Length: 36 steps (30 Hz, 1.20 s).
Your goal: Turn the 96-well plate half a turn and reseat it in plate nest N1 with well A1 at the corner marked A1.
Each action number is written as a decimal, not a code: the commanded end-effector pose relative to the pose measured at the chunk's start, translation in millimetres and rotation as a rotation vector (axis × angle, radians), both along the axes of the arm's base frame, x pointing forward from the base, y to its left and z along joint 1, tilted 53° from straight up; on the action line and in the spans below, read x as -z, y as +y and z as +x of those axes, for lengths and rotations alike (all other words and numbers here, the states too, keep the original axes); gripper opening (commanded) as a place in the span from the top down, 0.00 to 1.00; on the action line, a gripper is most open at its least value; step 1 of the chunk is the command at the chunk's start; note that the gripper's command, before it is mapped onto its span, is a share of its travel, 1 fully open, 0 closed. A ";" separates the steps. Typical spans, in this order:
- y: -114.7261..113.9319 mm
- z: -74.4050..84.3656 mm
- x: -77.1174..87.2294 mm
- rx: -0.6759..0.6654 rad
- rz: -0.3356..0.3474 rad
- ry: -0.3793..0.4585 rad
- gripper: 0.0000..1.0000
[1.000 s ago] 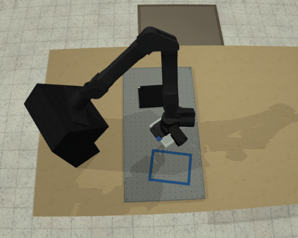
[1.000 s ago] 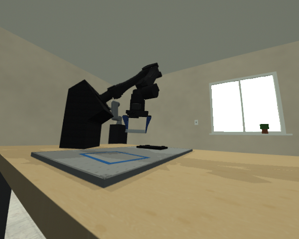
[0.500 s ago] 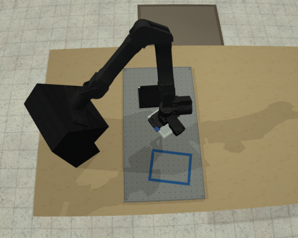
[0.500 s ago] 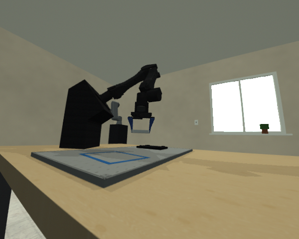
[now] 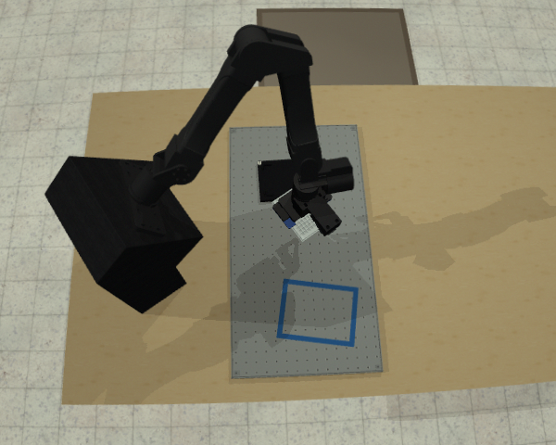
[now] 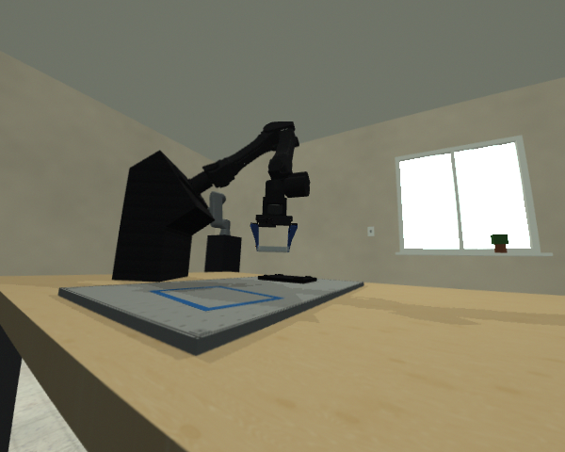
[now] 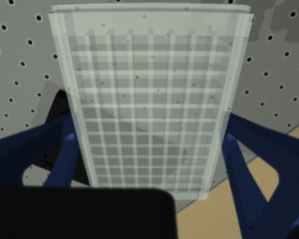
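My gripper has blue fingers and is shut on the clear 96-well plate. It holds the plate level, well above the grey deck, between the black nest N1 and the blue taped outline B1. In the side view the plate hangs between the fingers, high over the deck and a little short of the nest. In the wrist view the plate fills the middle, with a finger on each long side. I cannot make out the cut corner.
The arm's black base block stands left of the deck. The arm's forearm and wrist partly cover the nest from above. A second small grey arm on a black box stands behind the table. The wooden table top extends to the right.
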<state>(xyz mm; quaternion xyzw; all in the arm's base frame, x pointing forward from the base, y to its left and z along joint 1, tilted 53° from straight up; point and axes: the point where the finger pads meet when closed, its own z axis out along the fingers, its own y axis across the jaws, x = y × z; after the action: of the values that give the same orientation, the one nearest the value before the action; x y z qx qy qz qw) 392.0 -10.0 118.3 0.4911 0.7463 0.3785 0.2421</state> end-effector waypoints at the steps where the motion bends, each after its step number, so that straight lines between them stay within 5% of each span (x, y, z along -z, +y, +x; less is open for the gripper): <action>1: 1.7 -0.9 -4.0 0.034 0.000 0.007 1.00; 36: 98.0 -15.1 -41.0 0.033 0.003 0.005 1.00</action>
<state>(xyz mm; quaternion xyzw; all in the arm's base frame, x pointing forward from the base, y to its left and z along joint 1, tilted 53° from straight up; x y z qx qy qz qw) 378.5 89.6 158.8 0.4885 0.7451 0.3837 0.2428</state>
